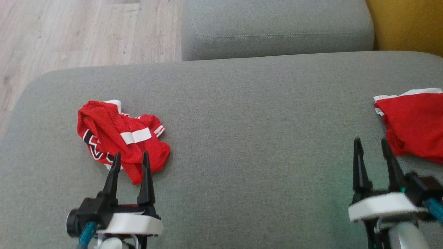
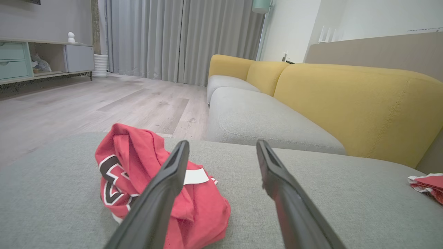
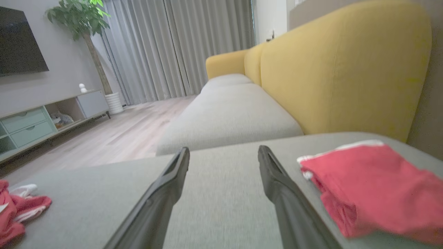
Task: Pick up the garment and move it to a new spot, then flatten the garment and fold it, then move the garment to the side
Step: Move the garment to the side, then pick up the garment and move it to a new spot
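Red jersey (image 1: 121, 138) lies crumpled on the grey cushion (image 1: 249, 114), left of centre, with the left gripper (image 1: 130, 154) at its near edge, fingers spread and empty. The right gripper (image 1: 371, 141), likewise spread and empty, sits near a folded red garment (image 1: 415, 121). A shallow pinch might catch one layer, so the bundle slips free.

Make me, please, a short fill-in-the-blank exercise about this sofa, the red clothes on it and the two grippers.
1. The crumpled red jersey lies on a ___ sofa cushion.
2. The left gripper has its jaws ___ and holds nothing.
3. The folded red garment lies on the ___ side of the right gripper.
4. The sofa backrest is ___ in colour.

Missing words: grey; open; right; yellow.
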Tool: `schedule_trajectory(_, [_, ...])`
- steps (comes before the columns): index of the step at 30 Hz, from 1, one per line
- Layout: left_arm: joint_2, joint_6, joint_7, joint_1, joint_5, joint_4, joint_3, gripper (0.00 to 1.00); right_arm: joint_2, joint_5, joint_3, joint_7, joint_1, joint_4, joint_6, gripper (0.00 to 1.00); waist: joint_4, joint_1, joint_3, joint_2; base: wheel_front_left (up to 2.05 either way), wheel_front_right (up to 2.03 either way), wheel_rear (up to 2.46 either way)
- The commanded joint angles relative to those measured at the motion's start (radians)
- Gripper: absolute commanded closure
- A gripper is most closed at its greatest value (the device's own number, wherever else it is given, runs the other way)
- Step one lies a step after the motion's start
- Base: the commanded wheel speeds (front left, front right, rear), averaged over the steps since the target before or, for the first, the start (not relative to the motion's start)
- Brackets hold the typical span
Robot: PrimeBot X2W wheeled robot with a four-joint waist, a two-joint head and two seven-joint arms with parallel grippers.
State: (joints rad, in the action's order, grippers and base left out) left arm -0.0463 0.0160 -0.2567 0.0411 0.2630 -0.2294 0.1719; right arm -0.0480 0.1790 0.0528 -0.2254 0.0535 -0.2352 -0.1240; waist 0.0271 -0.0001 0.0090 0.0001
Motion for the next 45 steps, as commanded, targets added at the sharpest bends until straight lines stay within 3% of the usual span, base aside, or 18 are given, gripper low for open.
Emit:
schedule_trajectory(1, [-0.004,-0.01,-0.005,0.02,0.004,0.027,-0.038,0.0,-0.003,0.006,-0.027,-0.02,0.007,0.023,-0.007,0.0,-0.002,0.0001,-0.002,-0.0001,0.0,0.0,0.0])
schedule_trajectory(26, [-0.004,-0.021,-0.005,-0.013,0.017,0.029,-0.047,0.0,-0.002,0.051,-0.051,-0.036,-0.073,0.074,-0.007,0.0,0.002,0.0001,-0.021,-0.0001,0.0,0.0,0.0])
schedule_trajectory(45, [-0.004,-0.022,-0.005,-0.027,-0.002,0.023,-0.045,0.0,-0.002,0.069,-0.172,-0.036,-0.108,0.079,-0.007,0.0,0.184,0.0001,-0.049,-0.0001,0.0,0.0,0.0])
